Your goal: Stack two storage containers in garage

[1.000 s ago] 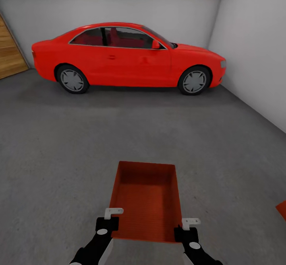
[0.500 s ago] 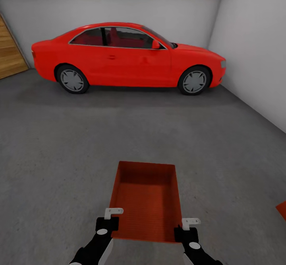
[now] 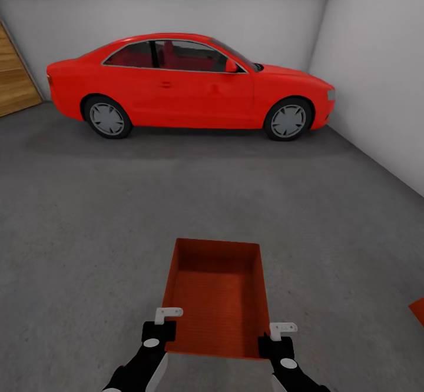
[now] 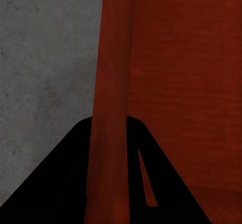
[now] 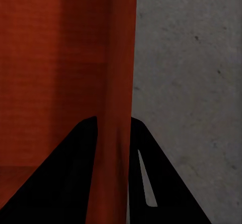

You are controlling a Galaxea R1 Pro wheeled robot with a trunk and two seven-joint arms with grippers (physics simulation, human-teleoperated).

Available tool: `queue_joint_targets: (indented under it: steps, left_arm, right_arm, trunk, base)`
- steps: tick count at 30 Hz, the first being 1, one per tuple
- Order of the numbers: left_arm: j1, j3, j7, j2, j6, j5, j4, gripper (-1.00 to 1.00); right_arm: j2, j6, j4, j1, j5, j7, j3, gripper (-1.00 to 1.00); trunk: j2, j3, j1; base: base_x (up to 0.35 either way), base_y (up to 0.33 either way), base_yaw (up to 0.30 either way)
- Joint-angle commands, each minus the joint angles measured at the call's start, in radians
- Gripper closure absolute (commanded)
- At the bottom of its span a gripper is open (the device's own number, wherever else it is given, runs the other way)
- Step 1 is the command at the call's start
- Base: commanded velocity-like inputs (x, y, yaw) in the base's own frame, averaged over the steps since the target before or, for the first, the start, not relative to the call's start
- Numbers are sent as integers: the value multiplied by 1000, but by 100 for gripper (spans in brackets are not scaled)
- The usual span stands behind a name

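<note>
Orange-red container (image 3: 217, 298): a shallow open bin with a ribbed bottom, held out in front of the robot above the dark grey floor (image 3: 88, 233), long axis pointing away toward the car.
Left hand (image 3: 160, 328): closed on the container's left wall near the near corner; in the left wrist view the thin wall (image 4: 111, 133) runs straight between the two dark fingers (image 4: 60, 183), which press it from both sides.
Right hand (image 3: 277, 338): clamped on the container's right wall near the near corner; in the right wrist view the wall (image 5: 118, 108) sits pinched between the fingers (image 5: 65, 173), with grey concrete on its outer side.
Second container (image 3: 418, 309): just an orange-red corner at the right edge of the head view, low on the floor, well apart from the held one.
Car (image 3: 188, 83): red coupe parked side-on across the far end of the garage, nose toward the right wall (image 3: 377, 74).
Walls: plain white at back and right.
Wood panel (image 3: 13, 77): light planks at the far left edge.
</note>
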Motion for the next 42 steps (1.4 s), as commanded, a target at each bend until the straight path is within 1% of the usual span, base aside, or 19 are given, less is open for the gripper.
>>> queue_joint_targets:
  steps: [1, 42]
  left_arm:
    - [-2, 8, -32, 0, 4, 6, 2, 100]
    - [-2, 8, -32, 0, 4, 6, 2, 100]
  right_arm:
    - [-23, -7, 85, 0, 10, -16, 12, 100]
    - [-17, -6, 85, 2, 7, -17, 6, 100]
  trunk:
    - [0, -1, 0]
    - [0, -1, 0]
  base:
    - [0, 0, 0]
    - [0, 0, 0]
